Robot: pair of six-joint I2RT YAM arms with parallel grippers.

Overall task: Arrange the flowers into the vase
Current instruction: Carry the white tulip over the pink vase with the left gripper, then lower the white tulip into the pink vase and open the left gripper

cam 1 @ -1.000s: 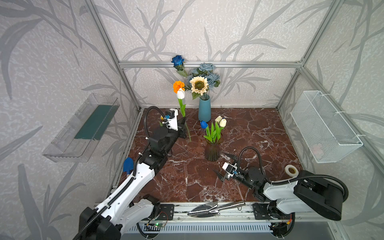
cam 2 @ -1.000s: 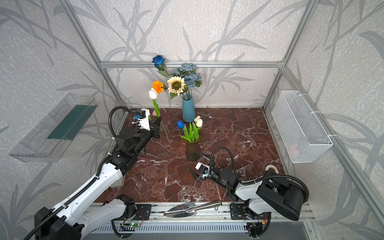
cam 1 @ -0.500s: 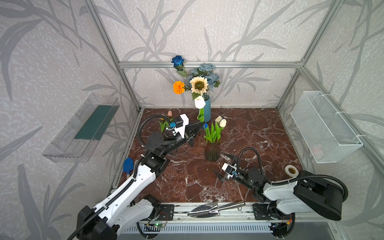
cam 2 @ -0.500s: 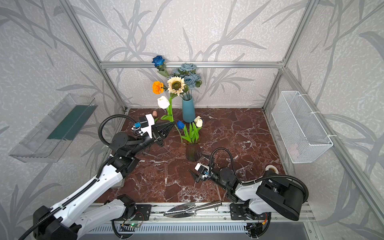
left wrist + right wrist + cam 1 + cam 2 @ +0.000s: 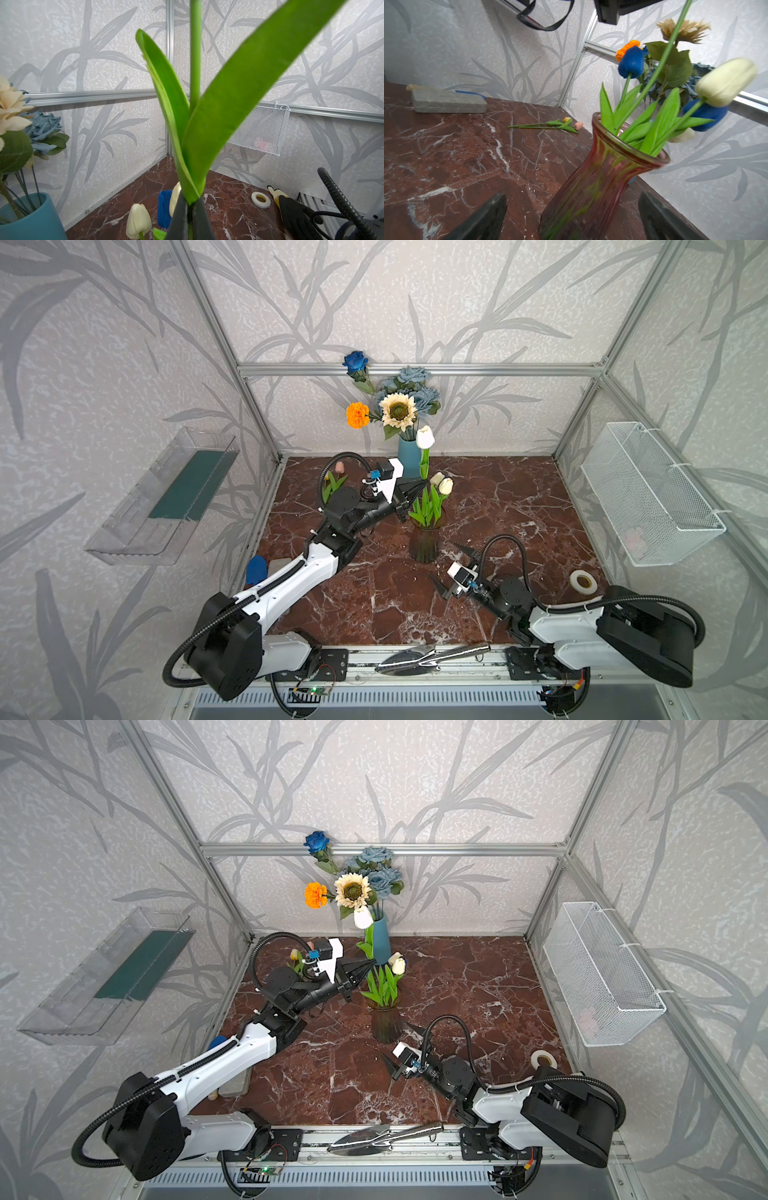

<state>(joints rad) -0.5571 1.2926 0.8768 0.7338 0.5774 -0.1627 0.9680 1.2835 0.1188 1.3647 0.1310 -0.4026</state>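
A reddish glass vase [image 5: 424, 541] [image 5: 385, 1023] [image 5: 602, 176] stands mid-table and holds white and blue tulips [image 5: 724, 83]. My left gripper [image 5: 417, 489] [image 5: 368, 964] [image 5: 190, 209] is shut on the green stem of a white tulip [image 5: 424, 437] [image 5: 363, 917], held upright just above the vase. The lower part of its stem [image 5: 654, 72] slants down to the vase mouth. My right gripper [image 5: 449, 568] [image 5: 399, 1045] [image 5: 572, 218] stands open just in front of the vase, one finger on each side. A pink and a yellow tulip [image 5: 334, 479] [image 5: 566, 124] lie on the table at the back left.
At the back, a blue vase [image 5: 409, 456] holds a dark blue rose, dusty-blue roses, a marigold and a sunflower. A grey case [image 5: 448, 102] lies at the left edge and a tape roll [image 5: 583, 581] at the right. A wire basket [image 5: 648, 493] hangs on the right wall.
My left arm has swung the white tulip from the back left over to the right, to just above the glass vase. The right arm has not moved.
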